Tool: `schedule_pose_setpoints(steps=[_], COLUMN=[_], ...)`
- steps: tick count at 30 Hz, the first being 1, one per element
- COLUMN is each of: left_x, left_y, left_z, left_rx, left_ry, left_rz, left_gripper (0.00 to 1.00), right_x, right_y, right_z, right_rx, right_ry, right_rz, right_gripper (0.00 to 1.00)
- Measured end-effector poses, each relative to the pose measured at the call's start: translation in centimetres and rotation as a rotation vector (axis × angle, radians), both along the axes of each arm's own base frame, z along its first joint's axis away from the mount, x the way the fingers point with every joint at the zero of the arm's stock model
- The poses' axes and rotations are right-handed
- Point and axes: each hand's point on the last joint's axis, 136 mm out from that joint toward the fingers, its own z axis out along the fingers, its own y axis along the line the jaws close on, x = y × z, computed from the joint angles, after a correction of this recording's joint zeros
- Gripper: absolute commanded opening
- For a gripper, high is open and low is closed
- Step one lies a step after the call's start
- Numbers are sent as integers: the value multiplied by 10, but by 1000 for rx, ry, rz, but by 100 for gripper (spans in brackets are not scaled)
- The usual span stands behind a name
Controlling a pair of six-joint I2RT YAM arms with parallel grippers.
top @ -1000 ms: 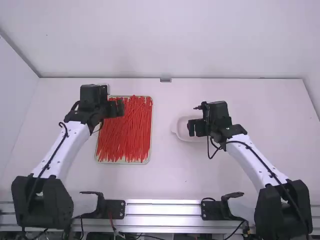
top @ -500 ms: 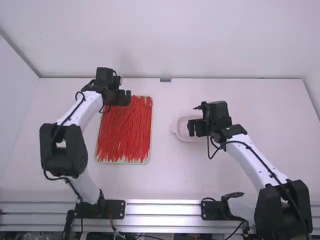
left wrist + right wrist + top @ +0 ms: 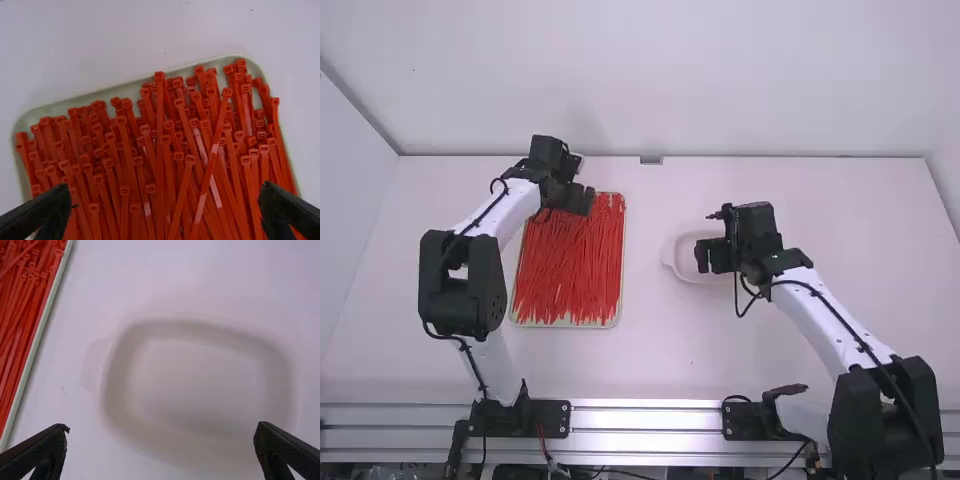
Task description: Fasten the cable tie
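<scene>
A heap of red cable ties [image 3: 570, 262] [image 3: 165, 150] fills a pale green tray [image 3: 566, 324] [image 3: 60, 107] on the left half of the table. My left gripper [image 3: 574, 195] [image 3: 162, 200] hovers over the tray's far end, open wide, with the ties' heads between its black fingers [image 3: 40, 212] and nothing held. My right gripper [image 3: 711, 255] [image 3: 161, 432] hangs open just above an empty white dish [image 3: 680, 263] [image 3: 195, 385], right of the tray. The right wrist view catches the tray's edge and some ties [image 3: 22, 285].
The white table [image 3: 800, 200] is bare around the tray and dish. A white back wall runs behind it, with a small grey fitting [image 3: 651, 159] at its foot. A metal rail [image 3: 640, 415] lines the near edge.
My left arm has swung its gripper from the tray's far left corner rightward along the far end, over the ties. The right arm and the dish have stayed where they were.
</scene>
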Motion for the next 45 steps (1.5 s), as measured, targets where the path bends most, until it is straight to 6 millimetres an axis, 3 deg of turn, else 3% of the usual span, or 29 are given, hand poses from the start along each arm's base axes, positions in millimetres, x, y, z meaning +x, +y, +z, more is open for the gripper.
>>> schedule_pose_setpoints(steps=[3, 8, 12, 17, 30, 35, 45], left_x=[0, 3, 6, -4, -17, -27, -23], left_y=[6, 12, 14, 15, 17, 32, 32], left_z=[-1, 1, 2, -15, -44, -57, -60], left_rx=[8, 6, 4, 4, 8, 0, -31], left_ry=[4, -9, -26, 6, 27, 53, 20], left_rz=[26, 59, 72, 79, 86, 130, 133], left_gripper=[71, 66, 53, 43, 43, 41, 40], right_x=[0, 2, 1, 0, 0, 0, 1], right_y=[0, 6, 10, 11, 10, 10, 10], right_z=[-4, -3, -3, -3, -3, -3, -3], right_rx=[-4, 0, -2, -2, -2, -3, -2], right_ry=[12, -1, -5, -5, -3, -3, -5], right_rz=[0, 16, 30, 33, 31, 29, 31], right_gripper=[100, 100, 100, 100, 100, 100, 100])
